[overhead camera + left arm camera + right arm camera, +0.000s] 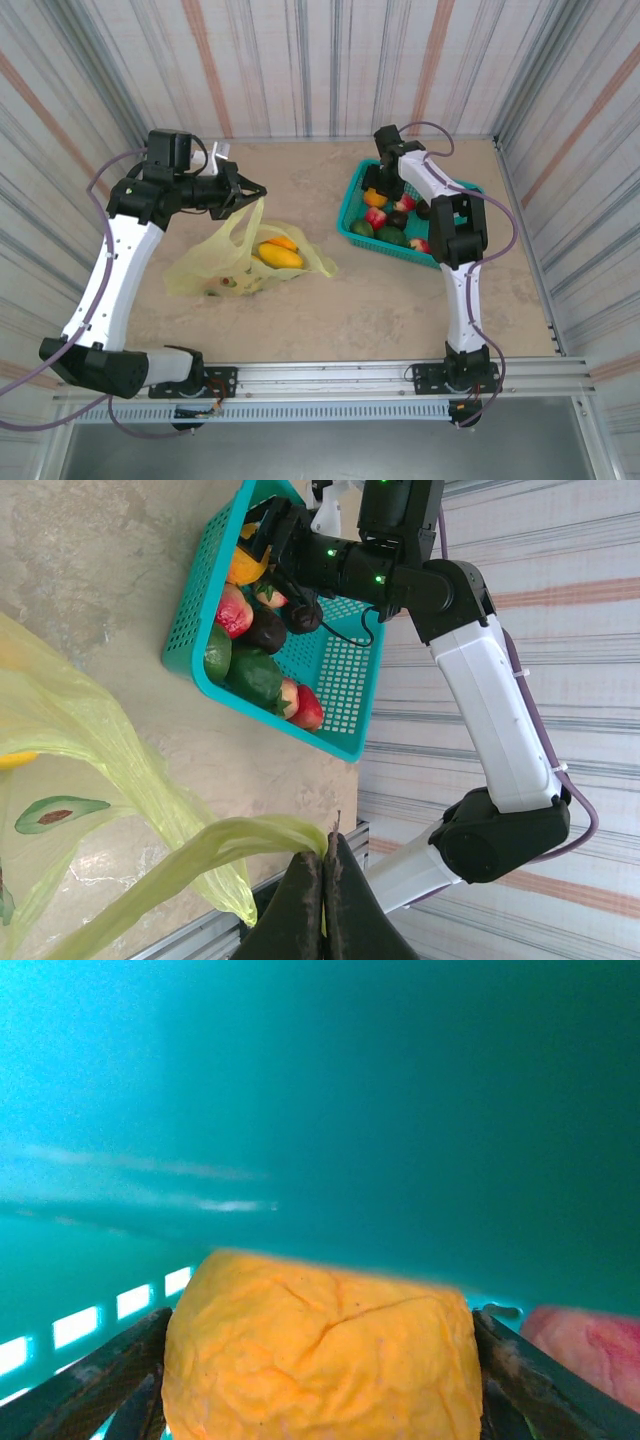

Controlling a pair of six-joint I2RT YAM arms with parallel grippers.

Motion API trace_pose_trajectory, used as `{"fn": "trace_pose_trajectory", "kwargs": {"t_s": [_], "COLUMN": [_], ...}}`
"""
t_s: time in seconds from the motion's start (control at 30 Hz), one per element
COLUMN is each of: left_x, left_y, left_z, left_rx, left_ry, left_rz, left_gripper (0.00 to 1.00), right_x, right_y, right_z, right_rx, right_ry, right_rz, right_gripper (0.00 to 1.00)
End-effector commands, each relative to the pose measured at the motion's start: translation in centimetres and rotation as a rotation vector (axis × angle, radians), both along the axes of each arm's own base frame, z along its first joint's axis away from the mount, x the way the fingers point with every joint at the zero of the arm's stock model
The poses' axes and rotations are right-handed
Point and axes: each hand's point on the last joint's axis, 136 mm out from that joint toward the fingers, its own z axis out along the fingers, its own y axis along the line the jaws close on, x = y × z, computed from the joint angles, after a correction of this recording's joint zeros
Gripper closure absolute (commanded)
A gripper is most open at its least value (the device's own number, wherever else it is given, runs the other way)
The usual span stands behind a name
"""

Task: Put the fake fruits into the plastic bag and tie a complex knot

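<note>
- Top view: left gripper holds up the thin translucent yellow-green plastic bag, left of the table's centre, yellow fruits inside. Right gripper is down in the teal mesh basket, at its far left corner.
- Left wrist: jaws together, clamped on the bag handle.
- Right wrist: crinkled orange plastic fruit sits between the fingers; gripped or merely touched, cannot tell.
- Step: loading fruit. Next needs a firm grip, then a lift over the basket wall.

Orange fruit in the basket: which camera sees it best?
Right wrist: the orange fruit looks big and close, wrinkles showing, between the fingers. Top external shows it as a tiny spot; left wrist, partly behind the right gripper.
</note>
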Motion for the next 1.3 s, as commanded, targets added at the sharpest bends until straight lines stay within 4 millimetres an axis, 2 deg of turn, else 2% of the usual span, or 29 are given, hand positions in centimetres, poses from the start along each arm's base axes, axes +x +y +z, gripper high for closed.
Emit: {"fn": "trace_pose_trajectory", "kwargs": {"t_s": [0.0, 0.17, 0.23, 0.47, 0.6, 0.67, 0.77, 0.9, 0.97, 1.03, 1.1, 1.17, 1.27], "left_x": [0.2, 0.3, 0.3, 0.1, -0.1, -0.1, -0.1, -0.2, -0.2, -0.3, -0.3, -0.4, -0.7], "left_y": [0.0, 0.0, 0.0, 0.0, 0.1, 0.1, 0.1, 0.3, 0.5, 0.6, 0.7, 0.8, 1.0], "left_z": [0.9, 1.5, 1.6, 2.1, 2.3, 2.5, 2.6, 2.7, 3.0, 3.2, 3.3, 3.3, 3.1], "left_rx": [-0.005, -0.010, -0.012, -0.017, -0.019, -0.021, -0.019, -0.018, -0.019, -0.019, -0.019, -0.017, -0.015], "left_ry": [-0.026, -0.041, -0.046, -0.059, -0.065, -0.069, -0.075, -0.077, -0.083, -0.088, -0.092, -0.096, -0.091], "left_rz": [-0.011, -0.011, -0.010, -0.008, -0.008, -0.007, -0.005, 0.001, 0.005, 0.008, 0.011, 0.012, 0.017], "left_gripper": [1.00, 1.00, 1.00, 1.00, 1.00, 1.00, 1.00, 1.00, 1.00, 1.00, 1.00, 1.00, 1.00], "right_x": [-0.1, 0.1, -0.3, -3.2, -5.6, -7.2, -10.6, -16.6, -19.5, -21.5, -22.2, -21.9, -22.6], "right_y": [0.0, 0.1, 0.3, 1.5, 4.8, 7.1, 11.1, 17.1, 19.2, 20.6, 21.5, 21.7, 22.7], "right_z": [3.0, 9.5, 11.4, 16.1, 19.3, 20.9, 22.8, 25.7, 26.2, 25.6, 24.6, 23.2, 22.5], "right_rx": [0.011, 0.095, 0.109, 0.131, 0.308, 0.396, 0.506, 0.629, 0.658, 0.672, 0.673, 0.607, 0.615], "right_ry": [-0.037, -0.152, -0.187, -0.272, -0.327, -0.348, -0.350, -0.368, -0.368, -0.339, -0.313, -0.304, -0.298], "right_rz": [0.024, -0.008, -0.003, 0.048, 0.144, 0.204, 0.324, 0.618, 0.763, 0.849, 0.877, 0.865, 0.916], "right_gripper": [0.37, 0.38, 0.38, 0.38, 0.37, 0.37, 0.38, 0.37, 0.37, 0.37, 0.37, 0.38, 0.37]}}
